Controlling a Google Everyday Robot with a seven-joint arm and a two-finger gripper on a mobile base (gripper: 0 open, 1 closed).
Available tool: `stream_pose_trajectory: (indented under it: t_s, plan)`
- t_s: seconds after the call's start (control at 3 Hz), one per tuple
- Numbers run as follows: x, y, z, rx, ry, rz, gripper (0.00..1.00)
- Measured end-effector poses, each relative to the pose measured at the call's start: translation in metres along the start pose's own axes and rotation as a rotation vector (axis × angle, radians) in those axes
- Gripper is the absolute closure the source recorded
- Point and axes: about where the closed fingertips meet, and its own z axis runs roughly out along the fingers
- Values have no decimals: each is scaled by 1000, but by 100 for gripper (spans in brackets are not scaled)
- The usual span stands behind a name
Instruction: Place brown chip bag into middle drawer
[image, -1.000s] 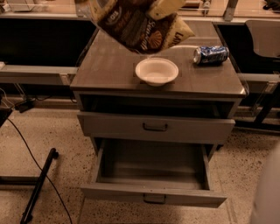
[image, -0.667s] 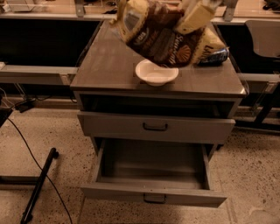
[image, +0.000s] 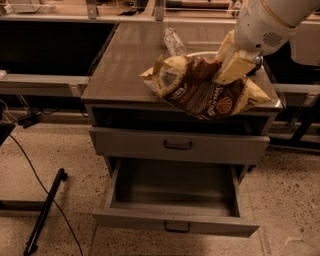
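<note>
Presently gripping brown chip bag (image: 195, 95) with gripper (image: 226, 72), held tilted at cabinet top (image: 125, 65) front edge, above pulled-out middle drawer (image: 175, 225).

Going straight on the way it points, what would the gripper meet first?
Likely the cabinet top near its front edge: the gripper, shut on the brown chip bag, points down-left above it, short of the open middle drawer. Depth is unclear.

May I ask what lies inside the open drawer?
Only bare floor shows in the middle drawer, its rear hidden under the cabinet. The pincer holds the brown chip bag above.
</note>
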Motion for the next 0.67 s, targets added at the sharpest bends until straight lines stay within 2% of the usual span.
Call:
stream_pose_trajectory:
  t_s: [0.33, 0.67]
  plan:
    - [0, 0, 0, 0, 0, 0, 100]
    - [2, 11, 16, 23, -2, 2, 100]
